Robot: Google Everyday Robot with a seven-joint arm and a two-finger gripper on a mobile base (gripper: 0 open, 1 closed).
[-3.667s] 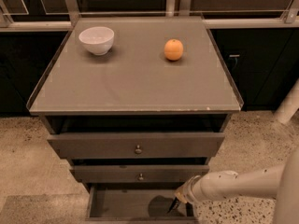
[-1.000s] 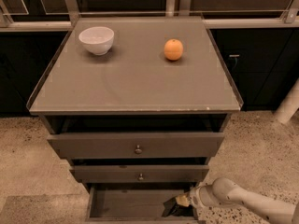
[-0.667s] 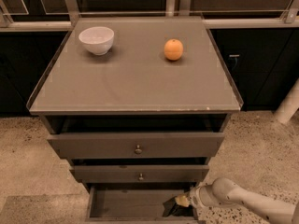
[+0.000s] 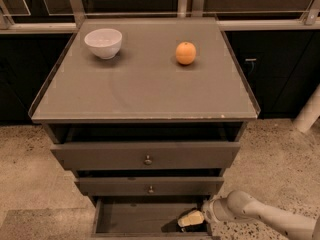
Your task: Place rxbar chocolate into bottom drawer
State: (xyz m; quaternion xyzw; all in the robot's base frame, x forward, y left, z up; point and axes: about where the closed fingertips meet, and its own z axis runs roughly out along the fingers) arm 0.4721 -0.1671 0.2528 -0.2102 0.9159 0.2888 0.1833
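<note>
The bottom drawer (image 4: 125,218) of the grey-brown cabinet is pulled open and shows a pale bar on its flat floor. My gripper (image 4: 192,218) reaches in from the right and sits low inside the drawer's right end, just above the floor. A dark patch (image 4: 172,227) lies under and left of the gripper. I cannot tell whether it is the rxbar chocolate or shadow. No black wrapper shows clearly anywhere else.
A white bowl (image 4: 103,42) and an orange fruit (image 4: 185,53) stand on the cabinet top (image 4: 145,89). Two wider drawers with round knobs (image 4: 148,160) are above the bottom one, both slightly open. My arm (image 4: 260,215) crosses the speckled floor at the lower right. A pale post (image 4: 309,111) stands at the right.
Since the oldest frame my arm has sunk lower, with the gripper staying at the drawer's right end. Over the last second the pale bar beside the gripper has come into view.
</note>
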